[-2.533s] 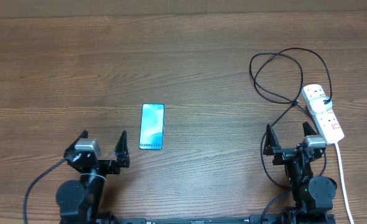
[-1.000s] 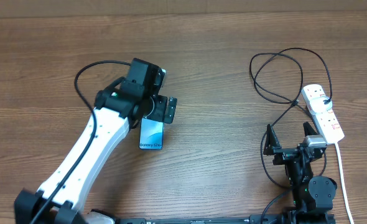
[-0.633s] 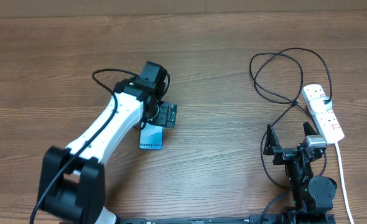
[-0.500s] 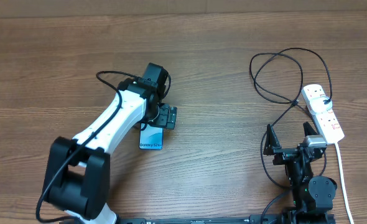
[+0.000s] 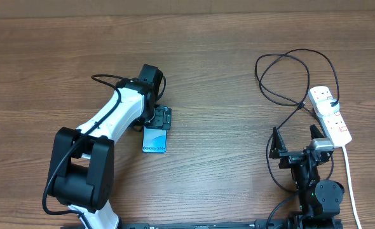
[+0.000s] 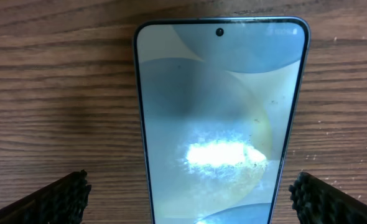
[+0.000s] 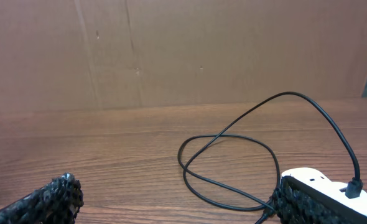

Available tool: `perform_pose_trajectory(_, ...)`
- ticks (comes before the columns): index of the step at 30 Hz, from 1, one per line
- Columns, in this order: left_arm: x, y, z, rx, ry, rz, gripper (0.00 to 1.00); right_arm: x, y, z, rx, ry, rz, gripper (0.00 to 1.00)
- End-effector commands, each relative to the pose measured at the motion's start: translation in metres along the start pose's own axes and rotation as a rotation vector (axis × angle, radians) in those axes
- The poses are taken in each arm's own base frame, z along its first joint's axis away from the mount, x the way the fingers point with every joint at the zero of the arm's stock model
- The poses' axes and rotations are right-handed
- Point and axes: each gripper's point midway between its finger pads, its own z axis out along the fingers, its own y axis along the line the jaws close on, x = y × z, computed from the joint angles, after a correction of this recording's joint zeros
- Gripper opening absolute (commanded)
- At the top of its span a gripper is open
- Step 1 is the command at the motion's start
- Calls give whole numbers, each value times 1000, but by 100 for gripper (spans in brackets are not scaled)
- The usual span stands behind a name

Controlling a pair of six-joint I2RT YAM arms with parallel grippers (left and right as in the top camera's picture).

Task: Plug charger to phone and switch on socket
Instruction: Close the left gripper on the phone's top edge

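Above phone point(image 6: 219, 124) — L jaws wide open, tips either side; R jaws open too, near socket point(image 5: 330, 114), empty.

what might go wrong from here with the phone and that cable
1. The left jaws stand open either side of the phone, which lies flat on the table; closing on its thin edges, they may slip or skid it away.
2. The charger lies in loose loops beside the socket and runs past the right arm; pulling it could tangle it or drag the socket.
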Motion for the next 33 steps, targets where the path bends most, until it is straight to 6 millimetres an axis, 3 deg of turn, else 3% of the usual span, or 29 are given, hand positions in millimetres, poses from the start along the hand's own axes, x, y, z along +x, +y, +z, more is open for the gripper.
perform_pose_trajectory(1, -3, -6, 1, 15, 3, 26, 100, 3, 0, 0, 1, 1, -4, 100)
perform_pose_trajectory(6, 7, -4, 8, 12, 29, -8, 100, 3, 0, 0, 1, 1, -4, 100)
perform_pose_trajectory(12, 15, -20, 15, 83, 43, 17, 99, 3, 0, 0, 1, 1, -4, 100)
perform_pose_trajectory(23, 26, -18, 18, 70, 82, -17, 100, 3, 0, 0, 1, 1, -4, 100)
perform_pose_trajectory(33, 44, -15, 41, 67, 96, -35, 100, 3, 0, 0, 0, 1, -4, 99)
